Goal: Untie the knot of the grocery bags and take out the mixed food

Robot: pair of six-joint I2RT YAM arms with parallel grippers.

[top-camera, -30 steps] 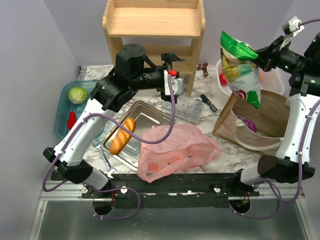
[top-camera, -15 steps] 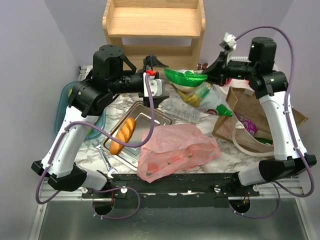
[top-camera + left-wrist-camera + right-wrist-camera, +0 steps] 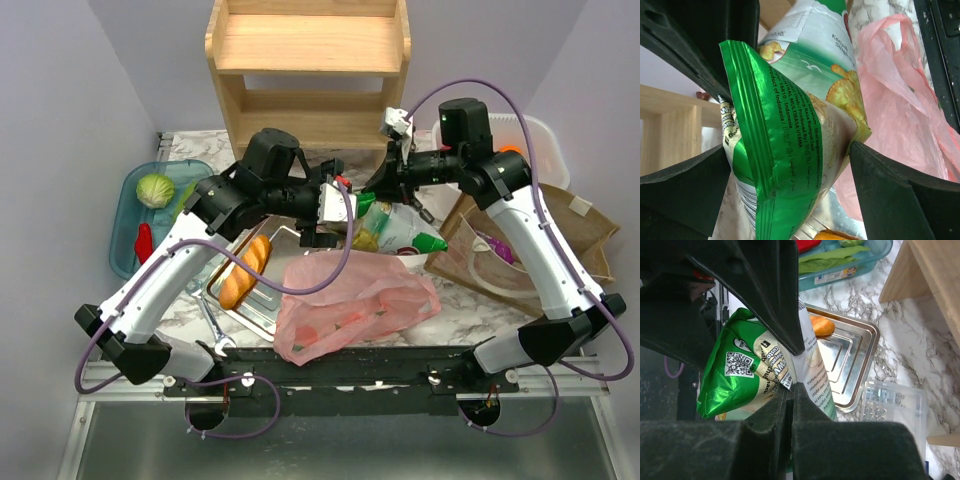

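Observation:
The yellow-green crisp packet (image 3: 388, 228) hangs over the table's middle, with my right gripper (image 3: 386, 188) shut on its top edge. In the right wrist view that gripper (image 3: 791, 390) pinches the packet (image 3: 745, 375) at its seam. My left gripper (image 3: 340, 212) is open, and in its own view the packet (image 3: 790, 125) fills the gap between the fingers (image 3: 890, 195), brushing both. The pink grocery bag (image 3: 350, 300) lies crumpled at the front with red shapes showing through. I cannot make out the knot. A cabbage (image 3: 155, 188) and red pepper (image 3: 143, 240) sit in the teal tub (image 3: 125, 215).
A steel tray (image 3: 300, 225) holding a bread loaf (image 3: 245, 270) lies left of the pink bag. A brown paper bag (image 3: 545, 235) stands at the right, a wooden shelf (image 3: 305, 60) at the back. A clear plastic box (image 3: 895, 400) and a wrench (image 3: 212, 322) lie nearby.
My right arm swung the crisp packet from high over the paper bag leftward and down to the middle. My left arm moved in, putting its open jaws around the packet.

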